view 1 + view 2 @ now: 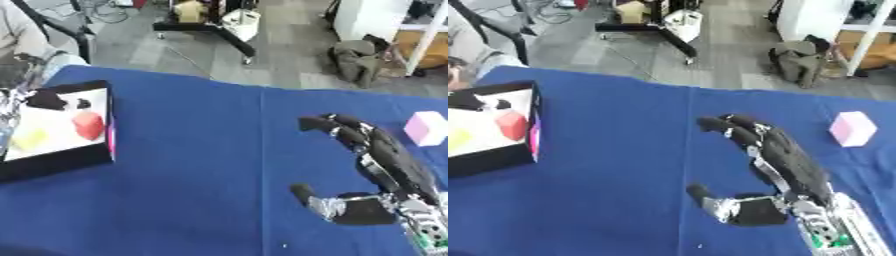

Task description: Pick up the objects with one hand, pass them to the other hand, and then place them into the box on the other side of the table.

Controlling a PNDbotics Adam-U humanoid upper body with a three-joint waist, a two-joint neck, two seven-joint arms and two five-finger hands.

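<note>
1. A table covered in a deep blue cloth (192, 165) fills most of what I can see, with grey floor and workshop clutter beyond its far edge.
2. The robot's right hand (785, 167), black with silver joints, reaches in from the lower right and hangs over the middle-right of the cloth.
3. Its fingers (728, 125) curve towards the left, and the thumb (710, 200) sticks out apart from them on the near side; the hand is spread and holds nothing.
4. A pale pink block (852, 128) sits on the cloth near the right edge, to the right of the hand's knuckles and not touching them.
5. On the left side of the table stands a shallow black-walled box with a white floor (66, 165), well apart from the hand.
6. Inside that box lies a red block (87, 124) towards its right wall and a yellowish piece (31, 139) to its left; the two small dark shapes (48, 101) at the far end are fingers of the robot's left hand, over the box.
7. A thin strip of bright pink (110, 136) shows along the box's right wall.
8. At the far left edge something dark and metallic (10, 107) overlaps the box; it is the robot's left hand, though I cannot tell how its fingers are set.
</note>
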